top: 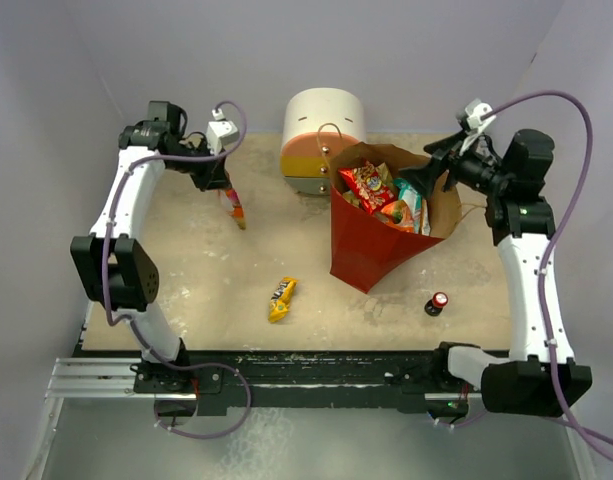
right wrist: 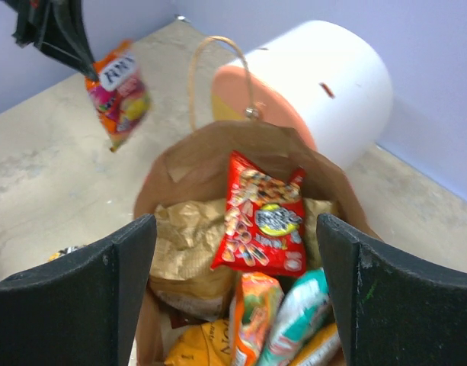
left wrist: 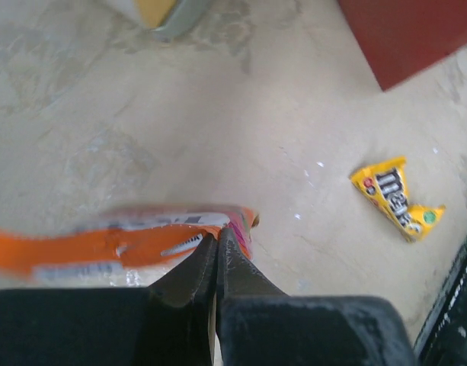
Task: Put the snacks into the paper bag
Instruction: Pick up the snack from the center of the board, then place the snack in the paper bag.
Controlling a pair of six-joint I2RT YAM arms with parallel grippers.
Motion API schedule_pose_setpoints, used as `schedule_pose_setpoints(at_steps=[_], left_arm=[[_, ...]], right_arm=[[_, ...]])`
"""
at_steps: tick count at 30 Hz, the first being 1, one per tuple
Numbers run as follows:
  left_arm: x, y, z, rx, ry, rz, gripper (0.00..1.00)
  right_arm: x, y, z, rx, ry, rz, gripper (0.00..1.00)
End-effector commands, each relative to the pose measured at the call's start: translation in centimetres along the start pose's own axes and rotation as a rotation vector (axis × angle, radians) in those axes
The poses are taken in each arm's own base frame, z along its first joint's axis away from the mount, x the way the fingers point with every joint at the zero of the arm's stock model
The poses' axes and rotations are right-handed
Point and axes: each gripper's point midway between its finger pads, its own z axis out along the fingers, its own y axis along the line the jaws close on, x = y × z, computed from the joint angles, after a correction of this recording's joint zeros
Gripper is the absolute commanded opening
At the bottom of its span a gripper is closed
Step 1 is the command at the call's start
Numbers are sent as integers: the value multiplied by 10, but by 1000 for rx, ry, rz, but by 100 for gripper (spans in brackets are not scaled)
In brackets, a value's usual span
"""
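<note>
The paper bag [top: 371, 250] stands open at the table's middle right, brown inside, red outside. It holds several snacks: a red packet [right wrist: 261, 217], a tan bag [right wrist: 189, 252], an orange packet [right wrist: 252, 320] and a teal one [right wrist: 298, 324]. My left gripper [top: 226, 190] is shut on a small orange packet [top: 235, 208], lifted above the table at the back left; it also shows in the left wrist view [left wrist: 134, 244] and right wrist view [right wrist: 119, 95]. A yellow M&M's packet [top: 281, 298] lies on the table, also seen by the left wrist [left wrist: 397, 200]. My right gripper [top: 421, 178] is open and empty over the bag's mouth.
A round white-orange-yellow drawer unit [top: 321, 140] stands behind the bag. A tiny red-capped bottle [top: 438, 303] stands at the front right. The bag's thin handle [right wrist: 214, 72] sticks up at its far rim.
</note>
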Motion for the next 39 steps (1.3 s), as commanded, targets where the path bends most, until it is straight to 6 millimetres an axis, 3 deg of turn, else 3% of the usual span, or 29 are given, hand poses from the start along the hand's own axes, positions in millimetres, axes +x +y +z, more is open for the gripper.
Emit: schedule_pose_setpoints(at_steps=[1, 12, 20, 31, 39], left_arm=[[-18, -61, -16, 96, -4, 254, 0], [-57, -151, -38, 214, -87, 508, 0], [-78, -204, -52, 318, -166, 643, 0], [-106, -245, -53, 374, -235, 708, 0], [-122, -256, -47, 361, -266, 720, 0]], right_arm=[[-30, 34, 18, -158, -61, -136, 86], [-30, 86, 44, -444, -83, -228, 87], [-16, 130, 61, -625, -71, -235, 87], [20, 173, 73, -784, 0, -231, 89], [55, 193, 79, -841, 58, -181, 79]])
